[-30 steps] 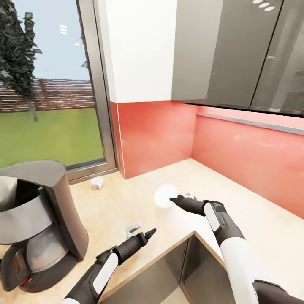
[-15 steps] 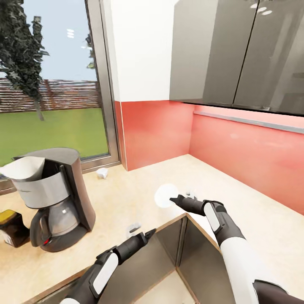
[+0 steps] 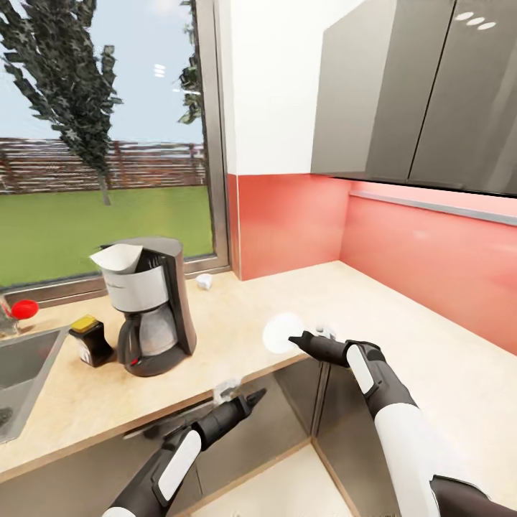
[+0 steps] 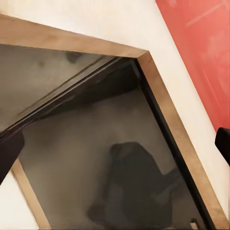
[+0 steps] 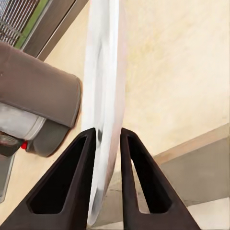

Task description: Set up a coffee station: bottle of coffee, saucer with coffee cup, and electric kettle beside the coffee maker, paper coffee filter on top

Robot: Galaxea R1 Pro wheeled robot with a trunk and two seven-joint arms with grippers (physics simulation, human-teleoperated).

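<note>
The black coffee maker [image 3: 152, 309] stands on the beige kitchen countertop [image 3: 215, 334] with the white paper coffee filter [image 3: 118, 257] in its top. The bottle of coffee [image 3: 91, 340], yellow-capped, sits just left of it. The coffee cup [image 3: 205, 281] rests by the window frame. My right gripper [image 3: 294, 339] is shut on the rim of the white saucer [image 3: 281, 332], held on edge in the air right of the coffee maker; in the right wrist view both fingers [image 5: 91, 148] pinch the saucer [image 5: 103, 91]. My left gripper [image 3: 240, 395] is open and holds nothing. The electric kettle is out of view.
A steel sink [image 3: 18, 370] with a red knob [image 3: 24, 309] lies at the far left. Grey wall cabinets [image 3: 424, 93] hang above the red backsplash [image 3: 424, 266]. Below my grippers are the counter's inner corner, grey cabinet fronts [image 4: 96, 158] and floor.
The camera has backed away and swung left, so the coffee maker looks smaller and the bottle and sink have come into view. Both arms keep their pose; the saucer stays gripped.
</note>
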